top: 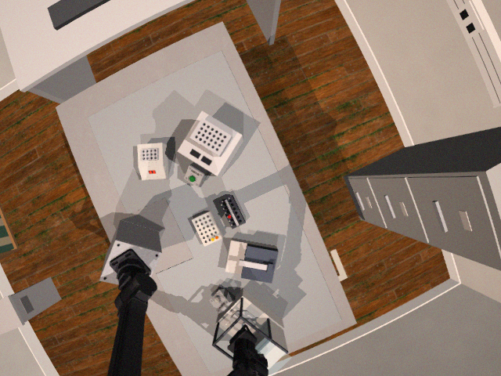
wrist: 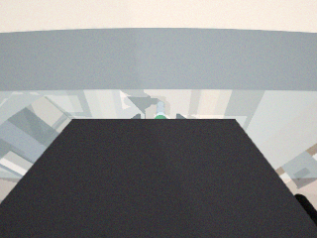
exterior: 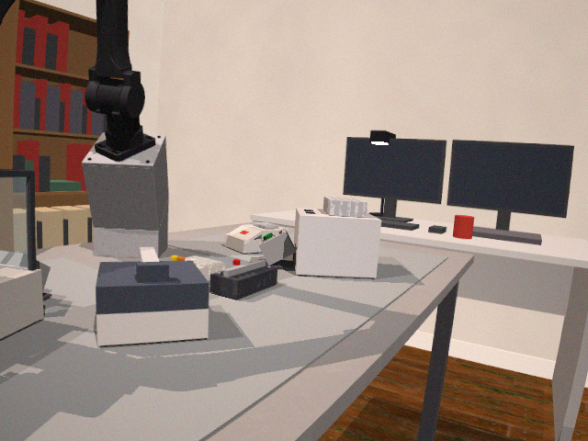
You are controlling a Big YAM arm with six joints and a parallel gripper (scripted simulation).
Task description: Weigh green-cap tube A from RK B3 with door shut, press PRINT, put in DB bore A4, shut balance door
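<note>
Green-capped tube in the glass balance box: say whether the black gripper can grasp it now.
Probably yes: in the wrist view the green-capped tube stands between the open black gripper's fingertips, nothing intervening, inside the glass box.

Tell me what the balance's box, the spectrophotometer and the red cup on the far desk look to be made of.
Balance's box: clear glass panes in thin dark bars, probably metal; the bench shows through. Spectrophotometer: matte dark-grey lid over a white body, flat and without shine, likely plastic. Red cup: opaque, even red, plastic or glazed ceramic; the look leaves it open.

2 monitors (exterior: 394, 168), red cup (exterior: 463, 226), bookshelf (exterior: 9, 71), cabinet (top: 428, 202)
</note>
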